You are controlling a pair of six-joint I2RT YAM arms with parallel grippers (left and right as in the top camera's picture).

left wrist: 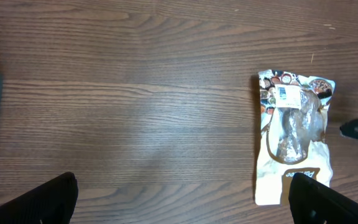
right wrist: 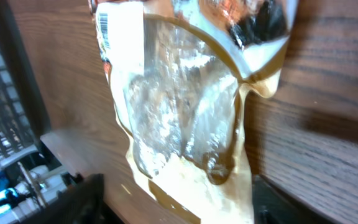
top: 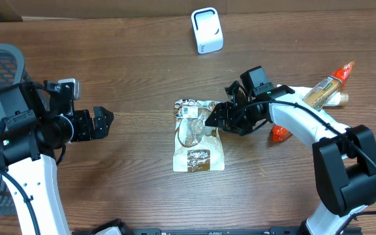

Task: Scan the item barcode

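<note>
On the left, the left claw (top: 107, 124) hangs over bare desk (top: 129, 65), well apart from everything. Its fingers stand wide apart with nothing between them.

At the middle of the desk the pouch (top: 198, 142) lies flat, its long side running away from the robot. It is a soft bag of printed film with a clear window and a brown band at the near end. A small white barcode label (top: 188, 111) sits near its far left corner, facing up.

I judge the pouch light and limp. It will sag and fold if lifted by one corner, and the glossy film looks slippery and crinkly. The contents behind the window seem loose, so a squeeze across the belly would shift them and wrinkle the label. The better hold is a pinch on a flat sealed edge, on the right side or the near end. That keeps the fingers off the label, so it stays bare and fairly flat for the scanner.

The white scanner (top: 207, 31) stands at the far edge of the desk, just right of the pouch's line.

The right claw (top: 215, 117) is at the pouch's far right edge. Its fingers are spread to either side and are not clamped on the film.

Farther right lie a bottle (top: 325, 90) and an orange packet (top: 279, 134).
</note>
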